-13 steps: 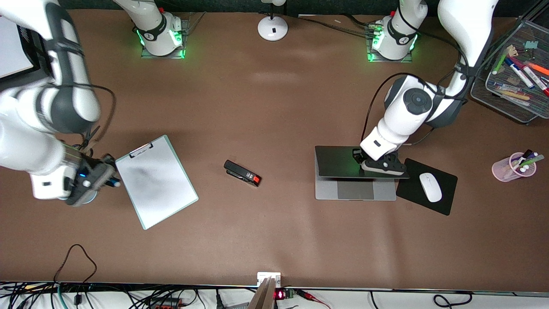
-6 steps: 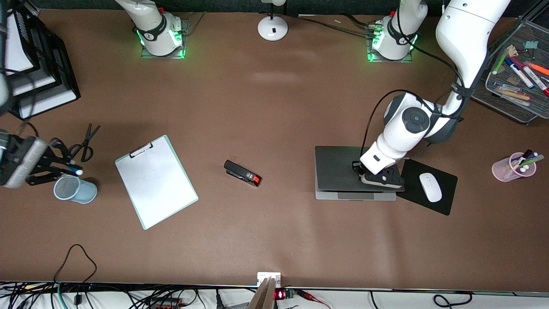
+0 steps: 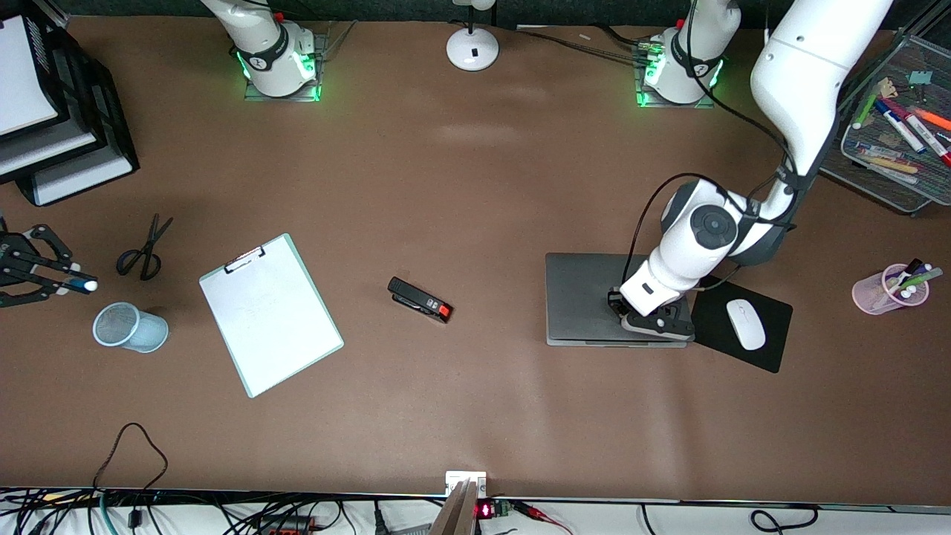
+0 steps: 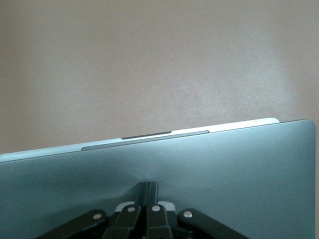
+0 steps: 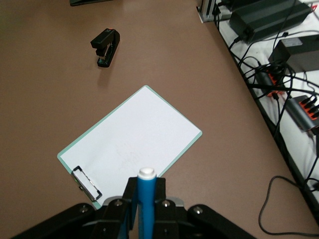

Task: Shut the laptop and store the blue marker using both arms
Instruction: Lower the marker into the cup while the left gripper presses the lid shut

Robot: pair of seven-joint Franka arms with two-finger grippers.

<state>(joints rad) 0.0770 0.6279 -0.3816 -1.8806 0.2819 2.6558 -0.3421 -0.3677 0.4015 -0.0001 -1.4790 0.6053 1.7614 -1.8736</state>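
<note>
I saw one matte-grey laptop [image 3: 587, 297] lying nearly closed beside the mouse pad [image 3: 773, 349], my left gripper [image 3: 639, 318] closed, pressing its lid; my right gripper [image 3: 52, 279] clamped one slim blue marker [image 5: 146, 201] near the mesh cup [image 3: 130, 327].

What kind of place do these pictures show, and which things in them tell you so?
Probably a lab bench set up as an office desk. A laptop, a mouse on its pad, a clipboard and a stapler lie on it, while two robot arms are bolted along one edge and cables crowd the other.
</note>
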